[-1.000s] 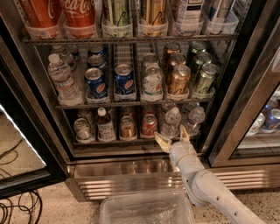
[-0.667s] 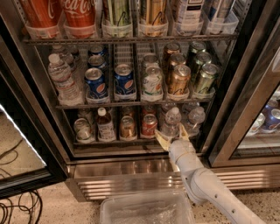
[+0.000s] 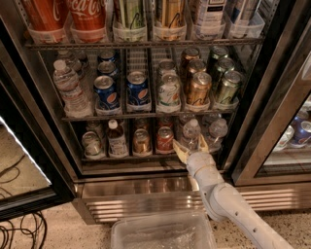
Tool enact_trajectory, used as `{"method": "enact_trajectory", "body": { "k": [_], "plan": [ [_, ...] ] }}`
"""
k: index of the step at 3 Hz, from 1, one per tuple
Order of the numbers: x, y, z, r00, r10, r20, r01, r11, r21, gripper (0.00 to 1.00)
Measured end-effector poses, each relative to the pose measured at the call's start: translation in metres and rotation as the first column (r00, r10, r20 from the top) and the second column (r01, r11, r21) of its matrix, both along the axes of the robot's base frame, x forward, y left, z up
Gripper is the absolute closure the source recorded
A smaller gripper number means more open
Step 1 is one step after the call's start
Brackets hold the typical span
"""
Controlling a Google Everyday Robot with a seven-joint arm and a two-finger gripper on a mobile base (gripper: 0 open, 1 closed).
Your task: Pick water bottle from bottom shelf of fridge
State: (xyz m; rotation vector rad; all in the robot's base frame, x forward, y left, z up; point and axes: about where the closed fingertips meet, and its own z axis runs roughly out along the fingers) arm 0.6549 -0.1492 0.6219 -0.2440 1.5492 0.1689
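Gripper (image 3: 190, 144) seemingly astride water bottle (image 3: 191, 129)

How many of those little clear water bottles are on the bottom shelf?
2: one small clear ribbed white-capped bottle between the gripper's open fingers, another just right of it. Others may hide behind.

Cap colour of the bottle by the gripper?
White, camera view; gripper at the water bottle, bottom shelf.

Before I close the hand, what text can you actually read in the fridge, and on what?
"Coca-Cola": red can, top rack.
Blue cans, middle rack: lettering blurred.
Every other label: too blurred to read.
Hand, open, straddles the water bottle on the bottom shelf: no text on either.
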Motion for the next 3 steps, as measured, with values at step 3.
{"method": "enact_trajectory", "body": {
  "k": [3],
  "plan": [
    [0.014,-0.008,0.008,0.9970,-0.049,0.060,0.051,0.998,-0.033,0.36]
  ]
}}
